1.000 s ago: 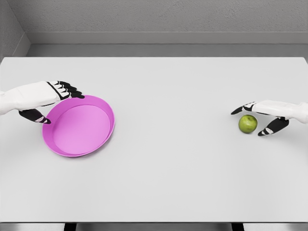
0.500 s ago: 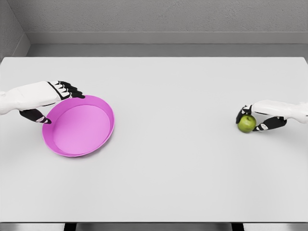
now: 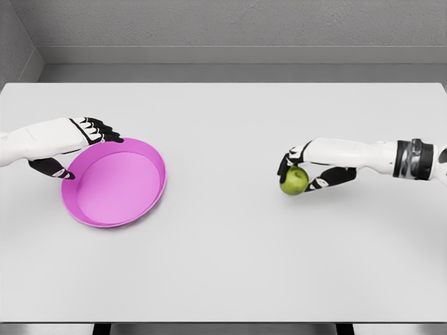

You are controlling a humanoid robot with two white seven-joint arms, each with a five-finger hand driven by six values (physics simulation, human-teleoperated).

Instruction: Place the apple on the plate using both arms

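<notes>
A green apple (image 3: 294, 181) is held in my right hand (image 3: 302, 169), whose fingers curl over its top and far side, right of the table's middle. A magenta plate (image 3: 115, 182) lies flat at the left. My left hand (image 3: 73, 150) hovers open over its rim, holding nothing. The apple is well to the right of the plate.
The white table (image 3: 223, 265) spreads across the whole view, with a grey wall behind its far edge. Nothing else stands on it.
My right hand closed on the apple and carried it leftward toward the table's middle. The left hand and plate have stayed put.
</notes>
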